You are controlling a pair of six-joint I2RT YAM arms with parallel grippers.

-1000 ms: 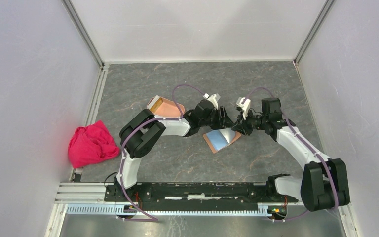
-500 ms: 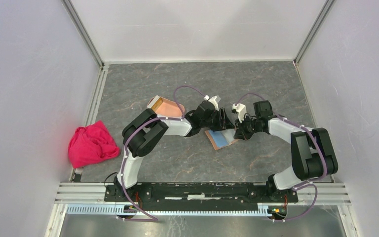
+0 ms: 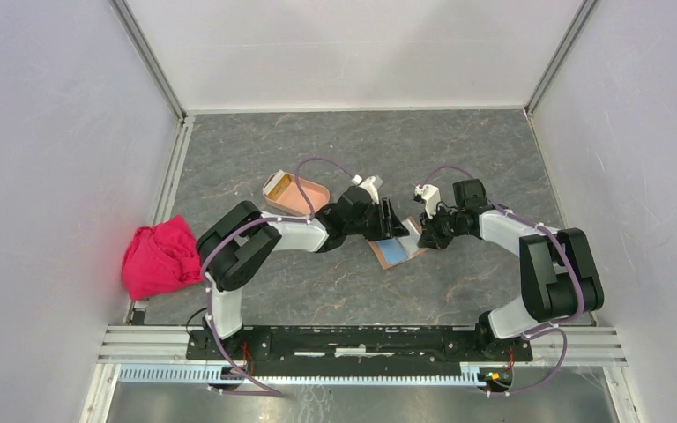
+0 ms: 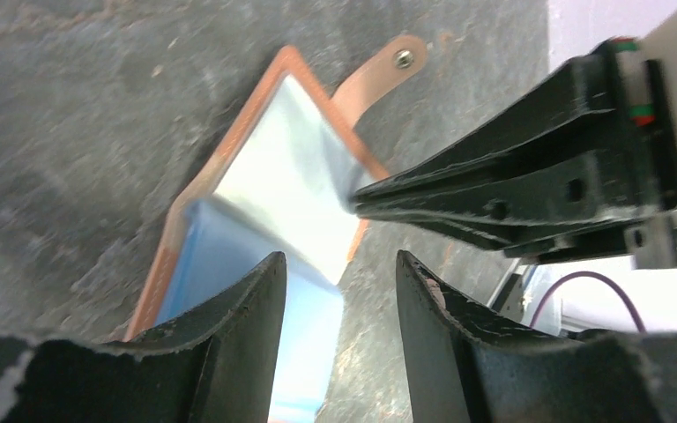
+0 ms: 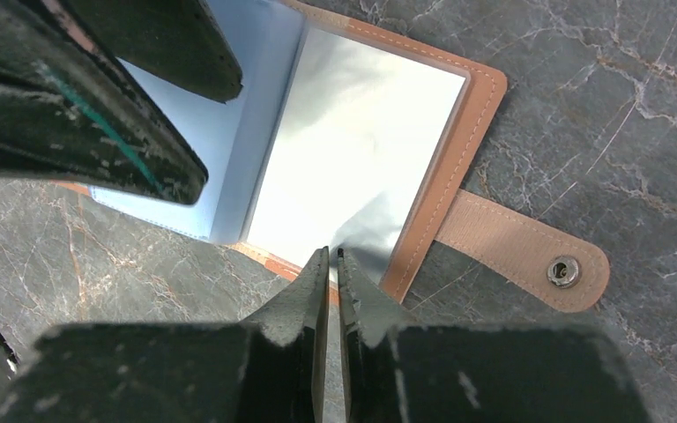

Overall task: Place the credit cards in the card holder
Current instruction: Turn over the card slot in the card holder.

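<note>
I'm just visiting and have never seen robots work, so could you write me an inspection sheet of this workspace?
Surface: grey marbled tabletop.
Job's things: salmon-pink tray left of centre, something orange at one end, too small to identify; brown card holder lying open.
Clutter: pink cloth at the left edge.
Claws: left claw open over the card holder's blue page; right claw shut on the edge of its silvery page.
Cables: purple cables looping near both claws.
Surroundings: white walls on three sides; metal rail in front.
</note>
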